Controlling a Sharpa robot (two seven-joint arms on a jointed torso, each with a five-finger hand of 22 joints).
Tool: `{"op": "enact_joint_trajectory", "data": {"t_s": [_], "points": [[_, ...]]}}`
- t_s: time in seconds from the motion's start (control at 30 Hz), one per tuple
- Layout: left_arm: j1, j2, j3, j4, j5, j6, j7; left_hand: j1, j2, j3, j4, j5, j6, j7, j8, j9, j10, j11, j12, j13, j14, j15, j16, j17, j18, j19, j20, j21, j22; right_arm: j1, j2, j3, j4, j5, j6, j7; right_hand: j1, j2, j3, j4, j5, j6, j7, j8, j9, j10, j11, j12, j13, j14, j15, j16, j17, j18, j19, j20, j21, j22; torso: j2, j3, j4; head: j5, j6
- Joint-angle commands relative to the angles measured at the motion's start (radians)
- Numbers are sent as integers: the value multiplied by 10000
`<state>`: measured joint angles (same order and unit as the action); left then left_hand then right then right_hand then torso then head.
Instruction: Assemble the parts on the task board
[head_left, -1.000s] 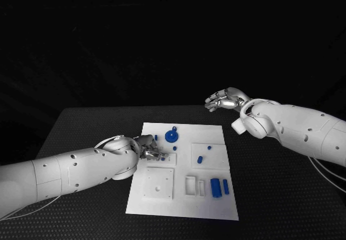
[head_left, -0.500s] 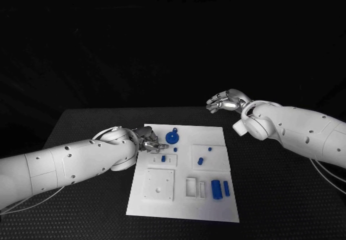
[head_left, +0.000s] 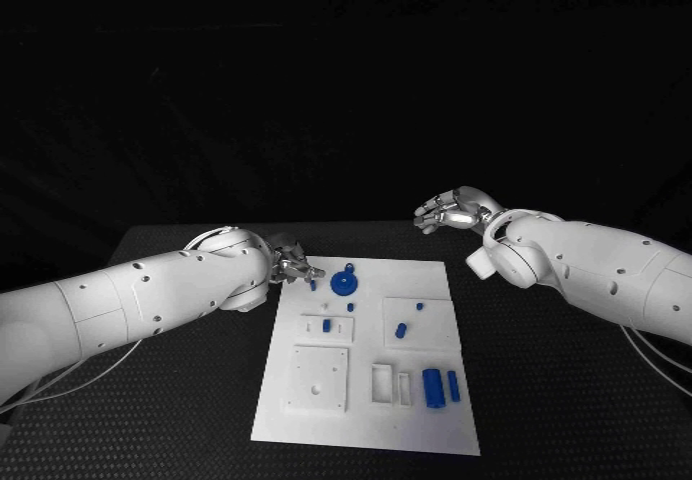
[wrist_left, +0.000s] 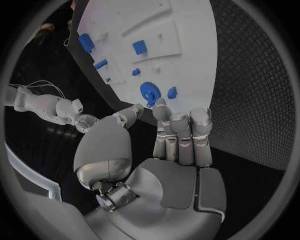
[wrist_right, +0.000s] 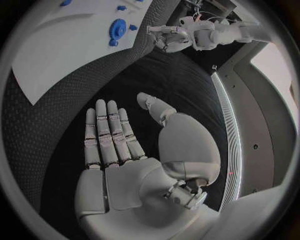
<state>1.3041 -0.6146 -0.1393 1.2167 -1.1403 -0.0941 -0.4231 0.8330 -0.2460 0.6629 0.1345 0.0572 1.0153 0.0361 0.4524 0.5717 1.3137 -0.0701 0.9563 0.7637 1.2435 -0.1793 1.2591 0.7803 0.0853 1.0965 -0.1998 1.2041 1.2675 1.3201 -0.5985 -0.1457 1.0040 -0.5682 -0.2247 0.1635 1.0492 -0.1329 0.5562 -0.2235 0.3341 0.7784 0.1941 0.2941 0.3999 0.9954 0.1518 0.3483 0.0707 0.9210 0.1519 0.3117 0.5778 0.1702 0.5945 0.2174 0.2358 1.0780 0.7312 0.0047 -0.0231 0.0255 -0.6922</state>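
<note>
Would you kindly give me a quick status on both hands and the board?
Left robot hand at the task board far-left corner, holding nothing. Right robot hand open, off the board. Blue gear untouched. Nothing in the way.

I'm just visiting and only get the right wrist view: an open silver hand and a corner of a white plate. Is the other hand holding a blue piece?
Observer: No. In the left wrist view, the left hand has its thumb and fingertips close together beside the round blue part, with nothing between them.
Visitor: Are there more pieces on the plate?
Observer: Yes. At the near end of the task board, a thick long blue part lies beside a thinner blue part.
</note>
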Motion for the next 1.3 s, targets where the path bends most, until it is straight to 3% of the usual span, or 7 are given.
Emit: {"op": "enact_joint_trajectory", "data": {"t_s": [0.03, 0.33, 0.5, 0.67, 1.3], "points": [[54, 191, 8, -422, 90, 761, 179, 9, 51, -80, 31, 0, -133, 75, -41, 0, -105, 4, -46, -3, -76, 39, -51, -15, 814, -58, -474, -56, -14, -11, 3, 4, -20, -28, 143, 51, -92, 13, -72, 13, 49, -40, 209, 36, -16, 8, 23, -37, -12, -63, -14, -42, -9, 165, -64, 6, -56, 11, 9, -4, -9, 2, 62], [144, 793, 19, -1553, -290, 1567, 113, -274, -249, -226, 411, -86, -213, 117, -57, 75, -211, 49, -30, 19, -147, 87, -72, 18, 770, -126, -452, -111, -40, -17, 28, 4, -13, -28, 148, 50, -90, 22, -75, 11, 59, -38, 207, 38, -18, 9, 22, -36, -12, -62, -17, -41, -9, 167, -63, 5, -60, 17, 12, 4, 7, 6, 68], [132, 1091, 13, -1956, -291, 1730, 188, -260, -267, -222, 459, -85, -237, 124, -59, 93, -238, 56, -26, 26, -171, 94, -69, 30, 771, -142, -455, -116, -40, -17, 48, 4, -20, -33, 158, 14, -90, 26, -76, 11, 64, -38, 207, 39, -19, 9, 21, -36, -12, -62, -18, -41, -9, 167, -62, 5, -61, 19, 14, -7, -5, 1, 58], [94, 1287, 7, -2388, -283, 1989, 344, -139, -151, -221, 437, -84, -286, 141, -63, 127, -278, 72, -11, 44, -207, 108, -54, 55, 771, -162, -461, -110, -32, -17, 69, 4, -19, -33, 174, 9, -94, 25, -79, 11, 71, -38, 207, 39, -20, 8, 22, -37, -12, -63, -18, -41, -10, 167, -63, 6, -64, 21, 9, -11, -16, -4, 44], [-129, 1627, 8, -2972, -180, 2014, 545, 59, 319, -496, 269, -74, -351, 157, -55, 246, -397, 90, 51, 94, -308, 127, -11, 130, 743, -278, -457, -89, 9, -17, 76, 4, 56, -33, 203, 0, -109, 23, -99, 12, 85, -43, 208, 39, -28, 2, 23, -39, -14, -83, -14, -51, -15, 163, -78, 10, -84, 34, -6, 14, 7, -75, -15]]}}
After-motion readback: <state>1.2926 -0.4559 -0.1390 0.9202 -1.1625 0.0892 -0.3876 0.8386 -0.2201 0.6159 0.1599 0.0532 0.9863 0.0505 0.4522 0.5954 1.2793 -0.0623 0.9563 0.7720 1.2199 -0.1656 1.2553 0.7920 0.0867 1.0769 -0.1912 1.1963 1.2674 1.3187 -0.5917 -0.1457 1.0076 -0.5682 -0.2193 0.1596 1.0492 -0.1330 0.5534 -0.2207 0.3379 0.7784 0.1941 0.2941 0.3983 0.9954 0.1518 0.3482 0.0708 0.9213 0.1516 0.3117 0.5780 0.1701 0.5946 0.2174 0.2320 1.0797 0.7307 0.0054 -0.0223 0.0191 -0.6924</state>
